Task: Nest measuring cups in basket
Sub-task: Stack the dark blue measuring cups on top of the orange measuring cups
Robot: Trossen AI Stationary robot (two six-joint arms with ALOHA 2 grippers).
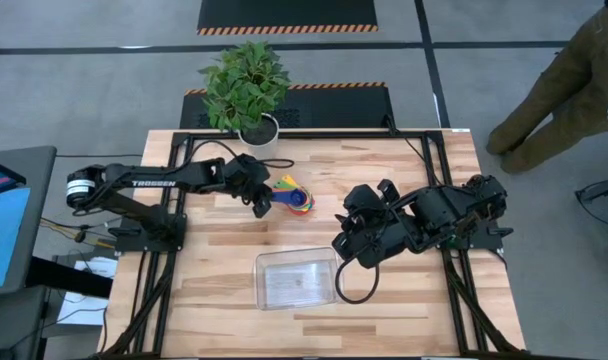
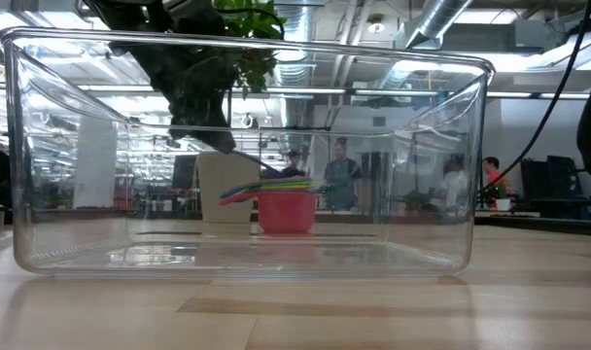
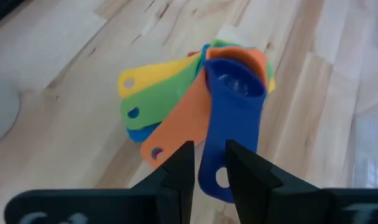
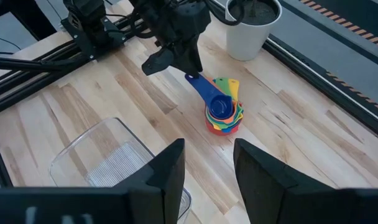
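left tool (image 3: 209, 163) pinched narrow on the blue scoop's handle (image 3: 229, 127) atop the nested stack (image 4: 224, 117), right tool (image 4: 207, 163) empty, fingers apart, near the tray (image 1: 296, 279), low view alone looks through tray walls

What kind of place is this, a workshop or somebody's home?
Most likely a robotics lab in a big open industrial hall: exposed ceiling ducts, hazard-striped floor mats, people at desks behind, and a wooden table on a metal frame.
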